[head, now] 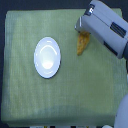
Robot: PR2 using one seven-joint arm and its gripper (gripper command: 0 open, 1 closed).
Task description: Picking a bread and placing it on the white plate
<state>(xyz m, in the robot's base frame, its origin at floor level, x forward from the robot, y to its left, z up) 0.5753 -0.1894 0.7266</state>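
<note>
Nearest, white plate sits apart; angled hand meets bread, grasp indiscernible.

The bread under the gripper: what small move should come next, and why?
Probably settle onto the bread and close the jaws on it. The gripper sits over the loaf's upper end, hiding that end, so whether it already grips cannot be told. The white plate lies empty toward the exterior view's left, apart from the loaf, so carrying comes only after a sure grasp.
</note>
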